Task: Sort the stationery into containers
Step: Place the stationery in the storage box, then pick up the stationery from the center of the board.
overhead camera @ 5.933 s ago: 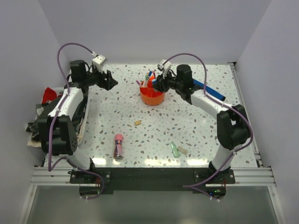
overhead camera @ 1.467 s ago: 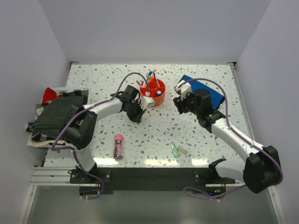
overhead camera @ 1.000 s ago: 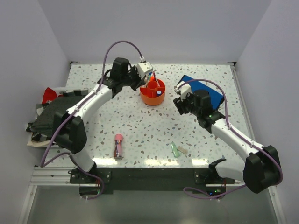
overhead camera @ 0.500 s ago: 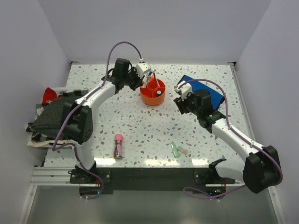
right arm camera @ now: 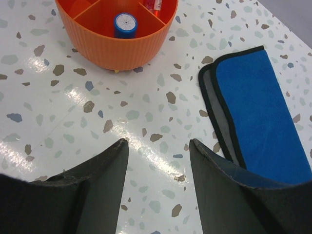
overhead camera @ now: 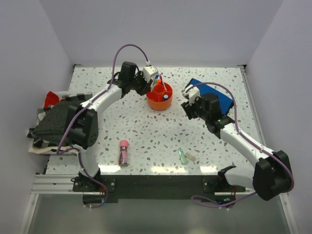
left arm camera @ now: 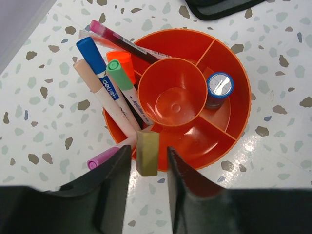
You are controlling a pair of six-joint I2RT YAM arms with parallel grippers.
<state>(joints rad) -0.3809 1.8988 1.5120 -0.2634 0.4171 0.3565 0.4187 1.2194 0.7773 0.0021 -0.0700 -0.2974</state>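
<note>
A small beige eraser block [left arm camera: 147,152] is being let go by the left gripper [left arm camera: 147,157] above the rim of the round orange plastic caddy [left arm camera: 229,127]. Released there, it could be deflected outside. The right gripper [right arm camera: 158,142] is spread, empty.

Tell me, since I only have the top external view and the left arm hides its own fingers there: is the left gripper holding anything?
Observer: Not any more. In the left wrist view, the left gripper is letting go of a beige eraser.
Operator: Where is it relative to the caddy?
Observer: It is over the rim of the orange caddy on the side nearest the wrist camera, next to a ring compartment that looks empty.
Operator: And the centre well, is anything in it?
Observer: No, the centre well is empty.
</note>
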